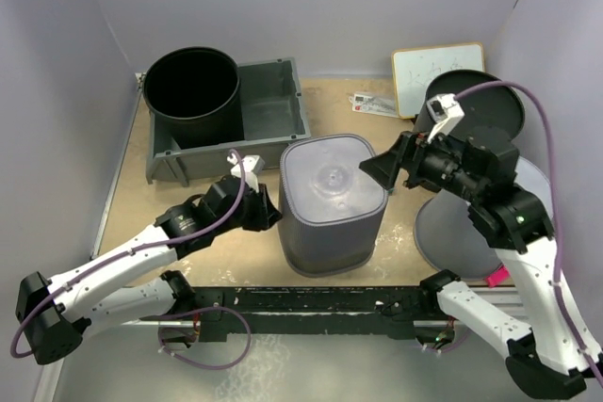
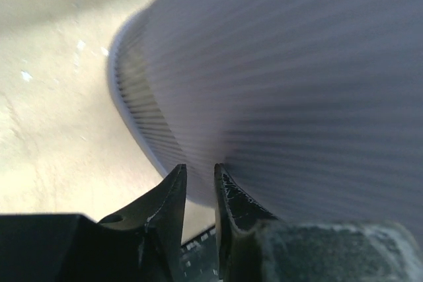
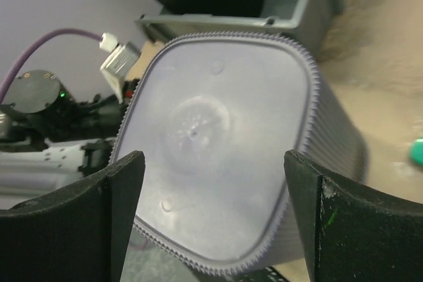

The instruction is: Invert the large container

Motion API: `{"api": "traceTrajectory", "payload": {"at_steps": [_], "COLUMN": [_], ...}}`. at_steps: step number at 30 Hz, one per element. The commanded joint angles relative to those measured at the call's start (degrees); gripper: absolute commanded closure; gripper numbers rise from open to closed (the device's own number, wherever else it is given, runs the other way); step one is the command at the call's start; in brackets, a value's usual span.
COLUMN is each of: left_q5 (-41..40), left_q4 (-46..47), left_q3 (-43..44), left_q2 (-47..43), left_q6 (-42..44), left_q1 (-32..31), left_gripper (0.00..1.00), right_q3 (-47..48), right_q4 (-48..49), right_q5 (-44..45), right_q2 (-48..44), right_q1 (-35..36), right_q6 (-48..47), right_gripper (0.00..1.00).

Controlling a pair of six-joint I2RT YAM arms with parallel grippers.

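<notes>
pale lilac walls enclose tan tabletop; even light.

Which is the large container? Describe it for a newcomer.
Go to the middle of the tan table, near its front edge. The container there is a tall rounded-square tub of ribbed plastic. Unlike the round black bucket in the bin behind, it is pale and cloudy.

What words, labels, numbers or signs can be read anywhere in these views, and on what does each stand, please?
No text can be read in any view.
Whiteboard: faint marks, too small and blurred to read.
Paper slip beside the whiteboard: red and dark print, too small to read.
Large container: the flat face turned to the right wrist camera shows only moulded round marks, no lettering.
</notes>
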Motion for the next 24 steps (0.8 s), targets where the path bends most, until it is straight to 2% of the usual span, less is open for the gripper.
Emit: {"api": "traceTrajectory", "payload": {"at_steps": [1,3,5,7,9,11,14,18,21,24], "left_q5": [17.92,24.03,27.76,28.83,29.08,27.24,23.95,18.65,11.2,6.53], "left_q4": [-2.37,-2.2,1.72,6.71,12.07,15.95,28.17,41.87,42.73,39.81], "left_q3": [0.78,-0.67,-3.25,-5.2,-5.8,-5.03,-4.77,-2.57,3.29,9.06], "left_q2": [-2.15,-1.26,-1.23,-1.41,-1.12,0.17,3.7,13.17,21.45,24.86], "left_q6": [2.65,2.74,0.85,-0.88,-2.07,-2.31,-5.26,-7.89,-7.59,-6.53], "left_q1": [-0.54,-1.45,-2.77,-3.66,-3.98,-3.99,-3.99,-3.99,-3.84,-2.52], "left_gripper": [0.78,0.74,0.7,0.66,0.64,0.62,0.62,0.62,0.61,0.61], "right_q3": [6.94,7.36,6.91,6.21,5.64,5.13,4.68,6.1,7.02,8.5], "right_q4": [-11.26,-12.44,-12.52,-12.48,-11.98,-11.48,-11.28,-11.93,-12.39,-13.87], "right_q5": [14.11,20.17,26.48,32.13,34.11,33.71,31.48,30.8,30.5,30.78], "right_q2": [-3.17,-4.68,-6.1,-7.34,-8.37,-8.95,-8.84,-7.6,-7.62,-7.79], "right_q1": [0.09,0.09,0.08,0.09,0.09,0.09,0.09,0.09,0.09,0.09], "right_q6": [-10.7,-11.77,-11.46,-9.92,-9.31,-9.27,-9.51,-11.13,-11.99,-12.1], "right_gripper": [0.12,0.11,0.11,0.1,0.09,0.09,0.09,0.09,0.09,0.08]}}
